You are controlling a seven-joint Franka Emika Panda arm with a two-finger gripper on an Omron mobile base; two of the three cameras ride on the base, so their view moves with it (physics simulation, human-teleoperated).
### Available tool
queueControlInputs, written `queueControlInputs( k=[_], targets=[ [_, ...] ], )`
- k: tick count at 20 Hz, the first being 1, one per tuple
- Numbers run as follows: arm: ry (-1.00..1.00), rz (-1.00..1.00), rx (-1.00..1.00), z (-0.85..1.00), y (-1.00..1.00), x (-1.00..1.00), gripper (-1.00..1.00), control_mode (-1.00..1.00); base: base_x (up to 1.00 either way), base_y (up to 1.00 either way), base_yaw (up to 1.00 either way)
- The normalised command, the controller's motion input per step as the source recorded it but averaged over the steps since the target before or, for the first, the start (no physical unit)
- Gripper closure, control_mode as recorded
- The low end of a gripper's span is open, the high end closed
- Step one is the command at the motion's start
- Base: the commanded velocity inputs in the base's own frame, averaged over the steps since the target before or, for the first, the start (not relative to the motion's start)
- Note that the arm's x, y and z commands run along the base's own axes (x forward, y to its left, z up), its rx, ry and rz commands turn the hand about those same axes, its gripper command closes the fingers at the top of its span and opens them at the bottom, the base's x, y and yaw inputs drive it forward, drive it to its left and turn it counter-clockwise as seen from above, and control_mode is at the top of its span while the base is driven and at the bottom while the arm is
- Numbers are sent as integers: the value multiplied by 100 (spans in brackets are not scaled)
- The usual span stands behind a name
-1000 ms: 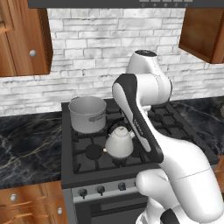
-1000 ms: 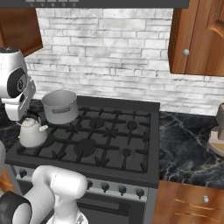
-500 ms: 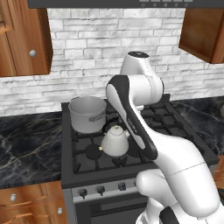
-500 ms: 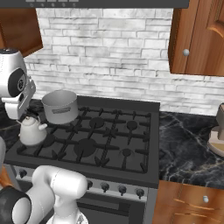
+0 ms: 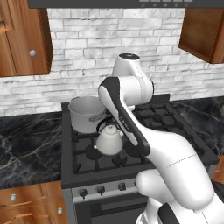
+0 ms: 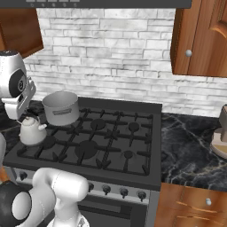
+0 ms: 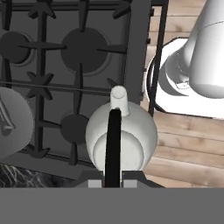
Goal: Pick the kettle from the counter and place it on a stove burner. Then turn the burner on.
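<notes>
Small pale grey-white cone-shaped kettle [image 5: 109, 140] with a thin black loop handle [image 7: 113, 144] and short spout sits over the front-left part of the black grated stove top [image 6: 115, 133]; can't tell if its base is touching the grate or held just above it. In the right base view the kettle [image 6: 31, 131] is at the stove's near-left corner, spout pointing right toward the middle of the stove.

Two-finger gripper [image 7: 113, 180] is clamped on the kettle's black handle. Hand view looks straight down the handle, with the grey finger tips pinched against it at the bottom, kettle body [image 7: 121, 138] directly below, spout toward the top of that view. In the left base view the white arm with dark joints [image 5: 127, 109] bends down over the stove and covers the hand itself; the kettle hangs right at its lower end.

Bigger grey cylindrical metal pot [image 5: 86, 113] stands on the back-left burner, just behind the kettle, close but not clearly touching; same pot [image 6: 60, 107] in the right base view.

Round black burner cap [image 7: 84, 49] under cast-iron grate prongs is near the kettle in the hand view; a smaller cap [image 7: 73, 128] lies just beside the kettle body.

Glossy black marble counter with white and gold veins [image 5: 28, 148] runs left of the stove and also right of it [image 6: 190, 150]. Row of dark knobs [image 5: 100, 190] along the stove front. White brick wall [image 6: 106, 53] behind, wooden cabinets [image 5: 22, 39] above.
</notes>
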Motion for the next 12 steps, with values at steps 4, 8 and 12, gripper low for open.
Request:
queueControlInputs(
  k=[4, 8, 12],
  targets=[
    [0, -3, 0, -13, 6, 17, 100, -100, 0, 0, 0],
    [0, -3, 0, -17, 8, 17, 100, -100, 0, 0, 0],
    [0, -3, 0, -16, 17, 18, 100, -100, 0, 0, 0]
  ],
)
